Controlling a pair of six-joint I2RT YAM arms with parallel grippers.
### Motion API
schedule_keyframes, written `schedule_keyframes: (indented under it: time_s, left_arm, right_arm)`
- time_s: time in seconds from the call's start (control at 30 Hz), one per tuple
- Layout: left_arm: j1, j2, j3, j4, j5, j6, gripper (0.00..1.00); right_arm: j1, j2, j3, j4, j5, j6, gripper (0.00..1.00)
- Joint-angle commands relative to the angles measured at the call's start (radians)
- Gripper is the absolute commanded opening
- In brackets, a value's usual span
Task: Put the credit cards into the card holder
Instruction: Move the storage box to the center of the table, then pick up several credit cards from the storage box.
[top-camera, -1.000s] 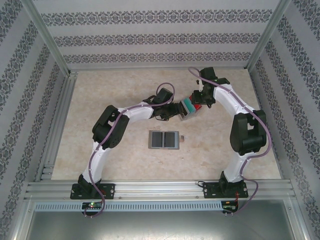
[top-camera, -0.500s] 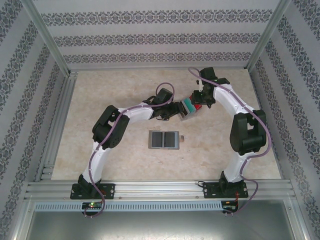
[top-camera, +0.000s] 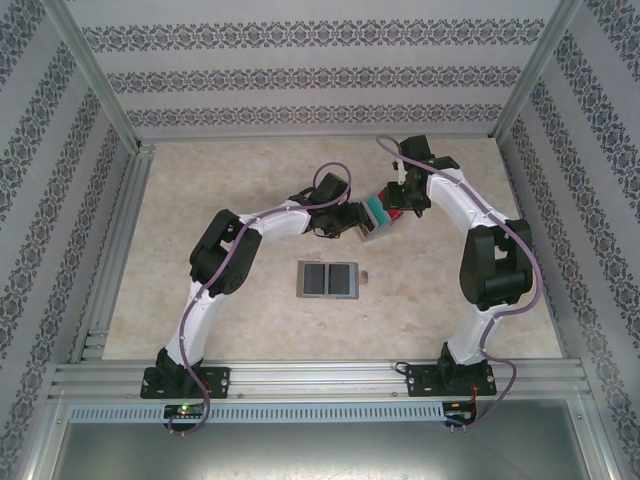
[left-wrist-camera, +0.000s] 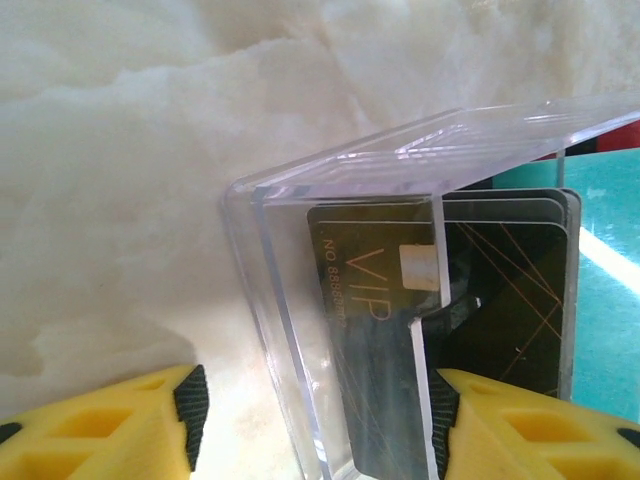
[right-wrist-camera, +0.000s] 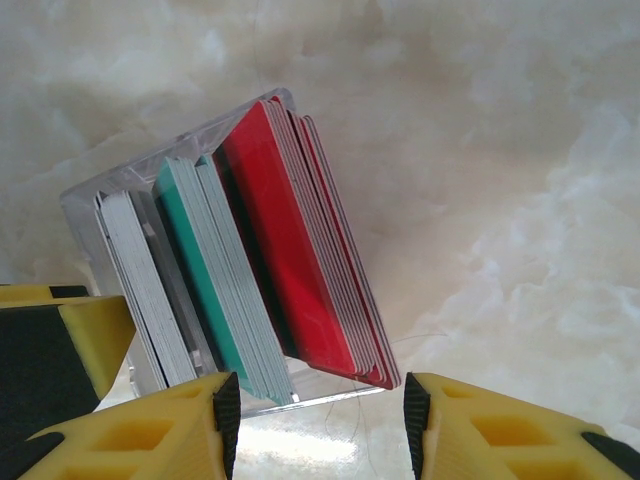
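Note:
The credit cards stand on edge in a clear plastic box: a red stack, a teal stack and dark "VIP" cards. My left gripper is open at the box's left end. Its right pad is against a clear divider beside the dark cards, and its left pad is off the box wall. My right gripper is open and hovers over the lower edge of the red and teal stacks, touching neither. The card holder lies open and flat on the table nearer the arm bases, apart from both grippers.
A small tan object lies just right of the card holder. Aluminium frame rails and patterned walls close in the marble-look table on the left, right and far sides. The two arms almost meet at the box.
The left arm has shifted slightly right, toward the box. The right arm, the box and the card holder have stayed where they were.

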Motion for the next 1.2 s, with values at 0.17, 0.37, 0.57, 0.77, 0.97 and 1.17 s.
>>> schedule_keyframes:
  time_s: [0.17, 0.37, 0.57, 0.77, 0.97, 1.17]
  left_arm:
    - [0.001, -0.015, -0.027, -0.179, -0.067, 0.069, 0.56]
    - [0.001, -0.059, -0.071, -0.168, -0.074, 0.089, 0.55]
    - [0.001, -0.085, -0.091, -0.166, -0.077, 0.124, 0.55]
    - [0.001, -0.094, -0.117, -0.134, -0.061, 0.124, 0.54]
    - [0.001, -0.093, -0.122, -0.128, -0.052, 0.125, 0.54]
    - [0.001, -0.092, -0.127, -0.119, -0.047, 0.123, 0.54]
  right_arm:
    - [-0.004, -0.015, -0.007, -0.02, -0.007, -0.021, 0.48]
    - [0.0, -0.027, -0.012, -0.025, -0.036, -0.031, 0.49]
    - [0.029, -0.007, 0.005, -0.043, -0.021, -0.066, 0.5]
    - [0.047, 0.055, 0.064, -0.056, -0.026, -0.078, 0.51]
    - [0.048, 0.127, 0.123, -0.07, -0.024, -0.08, 0.52]
    - [0.045, 0.184, 0.159, -0.076, -0.006, -0.081, 0.52]
